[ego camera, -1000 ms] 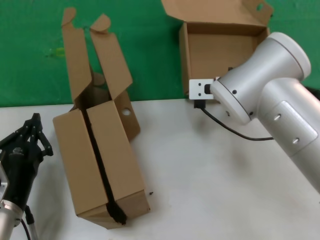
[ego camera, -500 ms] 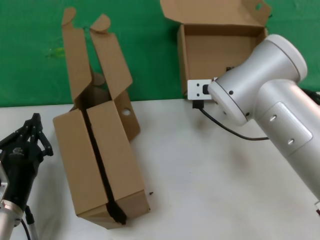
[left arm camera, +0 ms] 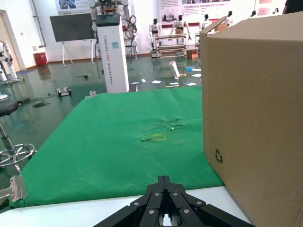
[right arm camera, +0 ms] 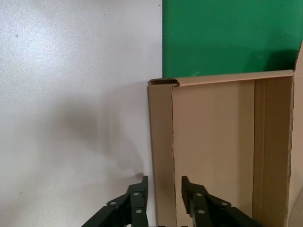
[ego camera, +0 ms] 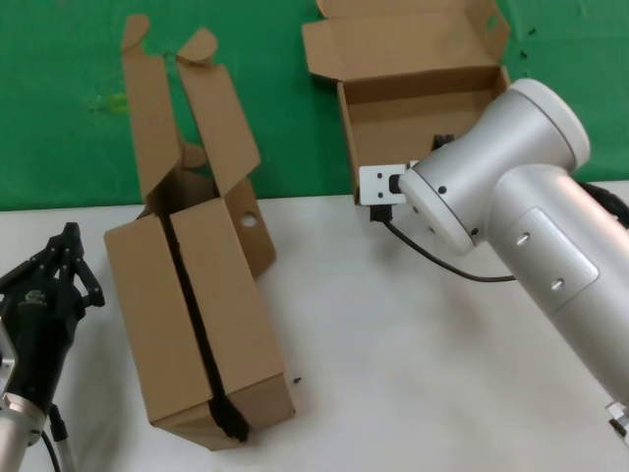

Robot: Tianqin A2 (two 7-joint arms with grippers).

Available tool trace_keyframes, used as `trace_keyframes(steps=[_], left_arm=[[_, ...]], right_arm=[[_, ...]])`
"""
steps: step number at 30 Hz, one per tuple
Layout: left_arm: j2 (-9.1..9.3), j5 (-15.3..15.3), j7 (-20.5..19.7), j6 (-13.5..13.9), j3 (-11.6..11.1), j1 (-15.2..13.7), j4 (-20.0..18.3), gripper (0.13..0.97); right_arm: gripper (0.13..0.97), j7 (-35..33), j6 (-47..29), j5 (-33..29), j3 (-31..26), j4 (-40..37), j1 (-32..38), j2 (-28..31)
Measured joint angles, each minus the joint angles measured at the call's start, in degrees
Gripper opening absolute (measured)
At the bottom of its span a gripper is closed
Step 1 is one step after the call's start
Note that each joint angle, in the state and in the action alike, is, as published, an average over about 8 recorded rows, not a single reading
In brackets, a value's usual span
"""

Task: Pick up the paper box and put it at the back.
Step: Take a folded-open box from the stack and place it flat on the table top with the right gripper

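The paper box [ego camera: 418, 103] is slim brown cardboard with its hinged lid open, lying on the green cloth at the back right. My right gripper [ego camera: 444, 143] is mostly hidden behind its own arm. In the right wrist view the right gripper [right arm camera: 163, 183] has its jaws on either side of the paper box's [right arm camera: 213, 151] side wall, opening. The back [ego camera: 314, 205] is the green cloth. My left gripper [ego camera: 64, 258] is shut and empty at the front left; it also shows in the left wrist view [left arm camera: 164, 182].
A wider brown cardboard block [ego camera: 197, 315] with a dark seam and two tall flaps stands left of centre, close to my left gripper; it fills one side of the left wrist view [left arm camera: 255, 118]. White tabletop [ego camera: 393, 374] lies between it and my right arm.
My right arm has carried the paper box to the left and tilted it a little. The left arm and the wider block have not moved.
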Motion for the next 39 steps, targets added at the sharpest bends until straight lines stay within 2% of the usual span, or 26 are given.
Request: trace_keyframes(steps=[2, 11, 19, 20, 28, 32, 39], left_arm=[[0.0, 0.0, 0.0, 0.0, 0.0, 0.0, 0.0, 0.143], [0.0, 0.0, 0.0, 0.0, 0.0, 0.0, 0.0, 0.143], [0.0, 0.0, 0.0, 0.0, 0.0, 0.0, 0.0, 0.143], [0.0, 0.0, 0.0, 0.0, 0.0, 0.0, 0.0, 0.143], [0.0, 0.0, 0.0, 0.0, 0.0, 0.0, 0.0, 0.143], [0.0, 0.0, 0.0, 0.0, 0.0, 0.0, 0.0, 0.143], [0.0, 0.0, 0.0, 0.0, 0.0, 0.0, 0.0, 0.143]], right_arm=[[0.232, -0.1, 0.6, -0.3, 0.1, -0.5, 0.0, -0.2], [0.378, 0.0, 4.9, -1.9, 1.0, -2.7, 0.1, -1.5], [0.593, 0.0, 8.4, -3.1, 2.2, -3.9, 0.0, -2.6], [0.593, 0.0, 8.7, -3.3, 2.3, -4.0, -0.1, -2.7], [0.789, -0.3, 11.0, -5.0, 3.6, -4.2, -0.4, -3.3], [0.789, -0.5, 11.9, -5.6, 4.2, -4.3, -0.6, -3.7], [0.897, -1.1, 12.5, -6.2, 5.0, -4.3, -1.2, -4.2]])
